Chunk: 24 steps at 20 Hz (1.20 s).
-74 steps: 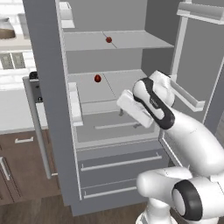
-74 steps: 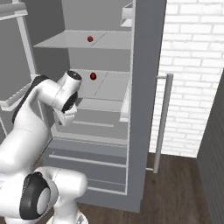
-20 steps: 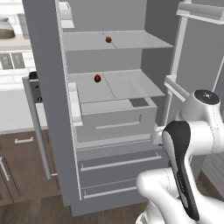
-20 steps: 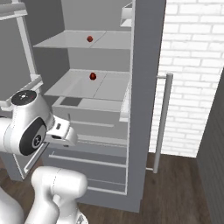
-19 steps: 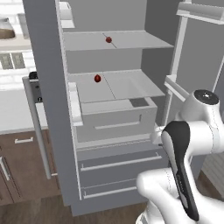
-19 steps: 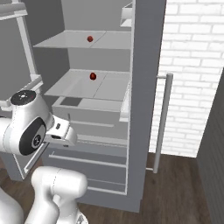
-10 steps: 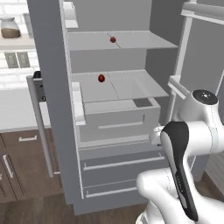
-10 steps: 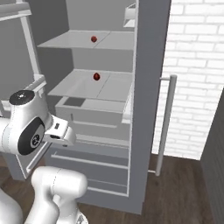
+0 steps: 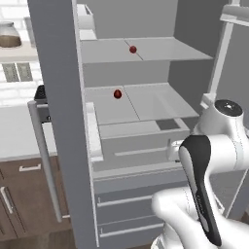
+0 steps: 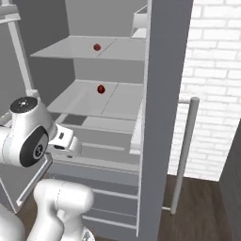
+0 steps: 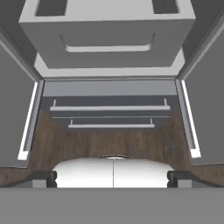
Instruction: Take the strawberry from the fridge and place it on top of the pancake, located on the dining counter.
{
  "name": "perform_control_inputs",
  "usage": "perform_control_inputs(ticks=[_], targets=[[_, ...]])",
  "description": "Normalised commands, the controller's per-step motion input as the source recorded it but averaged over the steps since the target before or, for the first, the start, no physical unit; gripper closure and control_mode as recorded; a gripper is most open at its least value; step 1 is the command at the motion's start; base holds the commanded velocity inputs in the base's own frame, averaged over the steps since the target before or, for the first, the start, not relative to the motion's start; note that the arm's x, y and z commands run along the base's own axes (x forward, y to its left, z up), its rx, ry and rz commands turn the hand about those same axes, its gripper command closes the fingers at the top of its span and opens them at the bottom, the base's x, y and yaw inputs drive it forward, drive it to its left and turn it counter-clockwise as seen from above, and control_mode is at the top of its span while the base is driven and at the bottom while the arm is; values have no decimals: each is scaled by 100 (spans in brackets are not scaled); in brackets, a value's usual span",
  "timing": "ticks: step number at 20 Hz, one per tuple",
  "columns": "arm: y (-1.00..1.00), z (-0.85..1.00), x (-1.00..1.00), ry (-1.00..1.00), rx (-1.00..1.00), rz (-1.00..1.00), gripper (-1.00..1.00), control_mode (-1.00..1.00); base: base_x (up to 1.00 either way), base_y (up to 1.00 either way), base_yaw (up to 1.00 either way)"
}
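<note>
Fridge (image 9: pixel 63 121): both doors open. Two small red fruits inside: one on the upper shelf (image 9: pixel 133 49), one, the strawberry (image 9: pixel 117 94), on the middle shelf (image 9: pixel 146 104). Tool (image 11: pixel 112 177): fingers spread wide, holding nothing, aimed down at the lower drawers (image 11: pixel 109 114) and floor. The strawberry lies well above and apart from the tool.
</note>
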Motion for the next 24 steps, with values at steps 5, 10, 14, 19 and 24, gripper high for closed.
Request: perform_control_inputs(ticks=[5,10,14,19,24], targets=[[0,0,0,0,0,0,-100,100,60,43,-3],[0,0,0,0,0,0,-100,100,36,-15,0],[0,0,0,0,0,0,-100,100,41,-5,0],[0,0,0,0,0,0,-100,100,61,0,-4],[0,0,0,0,0,0,-100,100,67,0,-1]])
